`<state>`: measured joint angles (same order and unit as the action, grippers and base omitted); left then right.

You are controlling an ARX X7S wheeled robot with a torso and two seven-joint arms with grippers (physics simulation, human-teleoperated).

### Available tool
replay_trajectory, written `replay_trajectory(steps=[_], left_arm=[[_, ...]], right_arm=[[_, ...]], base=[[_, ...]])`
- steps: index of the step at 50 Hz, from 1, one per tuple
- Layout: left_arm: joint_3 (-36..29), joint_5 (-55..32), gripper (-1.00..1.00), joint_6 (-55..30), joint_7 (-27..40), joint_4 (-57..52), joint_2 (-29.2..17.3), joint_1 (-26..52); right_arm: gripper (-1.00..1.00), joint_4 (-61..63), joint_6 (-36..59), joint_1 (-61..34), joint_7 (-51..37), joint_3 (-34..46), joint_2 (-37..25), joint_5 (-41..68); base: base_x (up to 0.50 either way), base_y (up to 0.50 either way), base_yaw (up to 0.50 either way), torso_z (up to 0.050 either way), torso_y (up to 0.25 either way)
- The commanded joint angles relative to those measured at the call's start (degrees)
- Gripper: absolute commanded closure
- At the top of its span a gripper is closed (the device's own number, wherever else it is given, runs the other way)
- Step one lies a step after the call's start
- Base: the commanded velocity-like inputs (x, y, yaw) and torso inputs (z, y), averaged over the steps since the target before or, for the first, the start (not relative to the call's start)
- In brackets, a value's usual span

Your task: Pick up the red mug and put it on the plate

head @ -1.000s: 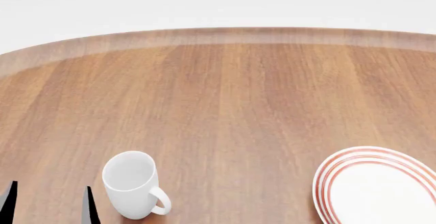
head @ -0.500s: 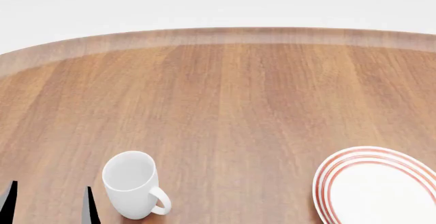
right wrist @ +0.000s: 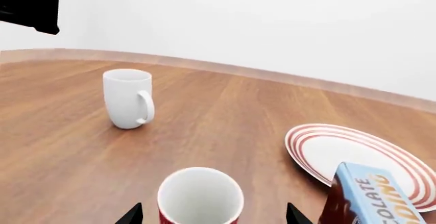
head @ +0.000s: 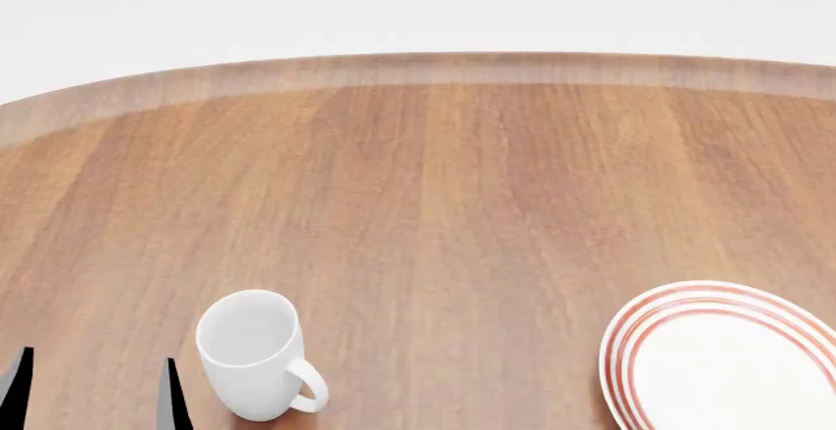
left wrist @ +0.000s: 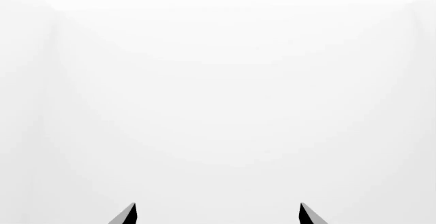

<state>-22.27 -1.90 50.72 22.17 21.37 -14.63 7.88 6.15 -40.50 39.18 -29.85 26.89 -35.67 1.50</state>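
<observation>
Nothing is seen to have moved since the earlier pictures. The red mug is stood upright on the table between the wide-open right gripper tips, near the plate. The left gripper is also held open and empty, beside the white mug

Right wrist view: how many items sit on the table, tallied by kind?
Mugs: 2, the white mug and the red mug
Plates: 1, the plate
Boxes: 1, the blue box beside the plate
Total: 4
</observation>
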Motion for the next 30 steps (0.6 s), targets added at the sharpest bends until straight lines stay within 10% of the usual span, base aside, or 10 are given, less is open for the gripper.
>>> replay_trajectory(steps=[1, 30], left_arm=[[-0.11, 0.11, -1.0, -0.05, 0.27, -0.02, -0.09, 0.03], [-0.48, 0.12, -1.0, 0.05, 0.75, 0.02, -0.3, 0.14]], right_arm=[[-1.0, -2.71, -0.9, -1.68, 0.41, 1.36, 0.66, 0.55], [-1.0, -11.55, -4.48, -7.1, 3.86, 4.96, 3.69, 6.28]], base=[[0.0, 0.0, 0.0, 0.0, 0.0], [0.0, 0.0, 0.0, 0.0, 0.0]])
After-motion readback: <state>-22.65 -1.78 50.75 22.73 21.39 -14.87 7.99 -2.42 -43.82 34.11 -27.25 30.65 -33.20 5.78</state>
